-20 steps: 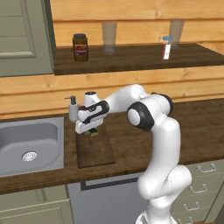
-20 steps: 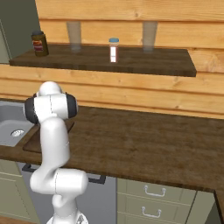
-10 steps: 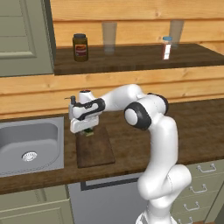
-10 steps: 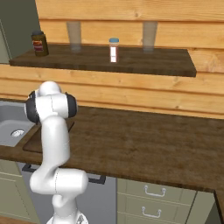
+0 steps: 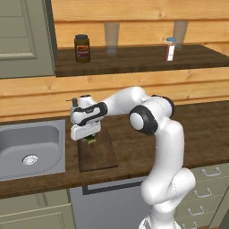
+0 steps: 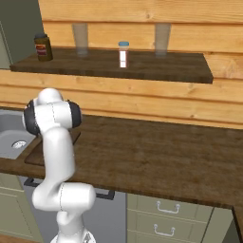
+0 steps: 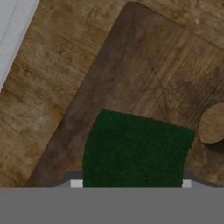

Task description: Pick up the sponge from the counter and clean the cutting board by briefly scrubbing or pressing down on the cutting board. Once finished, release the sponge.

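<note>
Dark wood table [image 5: 197,134] runs along the wall under one shelf [image 5: 134,60], with one sink [image 5: 29,147] at its left end. One board [image 5: 96,150] lies just right of the sink, near the front edge. One sponge [image 7: 138,151] is clamped in the jaws of the gripper [image 5: 89,137] over the board's back end. Risks, as I judge them: pressing off-centre could slide the board toward the sink; releasing too high could bounce the sponge off. Shelf: one jar [image 5: 82,48], two glasses, one shaker.
</note>
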Robot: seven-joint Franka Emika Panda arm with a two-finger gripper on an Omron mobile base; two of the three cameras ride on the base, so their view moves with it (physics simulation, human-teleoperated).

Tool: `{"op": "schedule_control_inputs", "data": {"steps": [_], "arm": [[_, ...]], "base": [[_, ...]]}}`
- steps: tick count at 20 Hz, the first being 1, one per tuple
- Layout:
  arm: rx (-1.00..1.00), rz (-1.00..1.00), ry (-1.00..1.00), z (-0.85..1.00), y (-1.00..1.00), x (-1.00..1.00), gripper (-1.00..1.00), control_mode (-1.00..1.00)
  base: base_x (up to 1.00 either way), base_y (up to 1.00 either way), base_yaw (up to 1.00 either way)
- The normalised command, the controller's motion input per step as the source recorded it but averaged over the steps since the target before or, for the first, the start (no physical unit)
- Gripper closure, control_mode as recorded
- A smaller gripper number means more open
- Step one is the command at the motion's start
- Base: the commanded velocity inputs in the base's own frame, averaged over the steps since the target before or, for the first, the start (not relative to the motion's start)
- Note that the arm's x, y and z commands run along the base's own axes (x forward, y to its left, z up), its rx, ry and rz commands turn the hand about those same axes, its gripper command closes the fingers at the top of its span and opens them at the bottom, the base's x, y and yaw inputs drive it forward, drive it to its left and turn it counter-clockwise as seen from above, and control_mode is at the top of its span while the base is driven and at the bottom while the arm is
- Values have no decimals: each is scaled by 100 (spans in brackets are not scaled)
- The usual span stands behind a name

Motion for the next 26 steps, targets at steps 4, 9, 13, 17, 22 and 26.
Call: {"op": "schedule_control_inputs", "data": {"steps": [4, 9, 13, 17, 22, 26], "arm": [[0, 0, 1, -34, -36, -43, 100, -100], [0, 0, 0, -28, -53, -5, 100, -100], [0, 0, 0, -23, -65, -10, 100, -100], [0, 0, 0, -14, -64, -23, 100, -100], [0, 0, 1, -32, -39, -50, 100, -100], [0, 3, 3, -34, 14, -48, 100, -100]], "base": [[0, 0, 0], [0, 0, 0], [0, 0, 0], [0, 0, 0], [0, 0, 0], [0, 0, 0]]}}
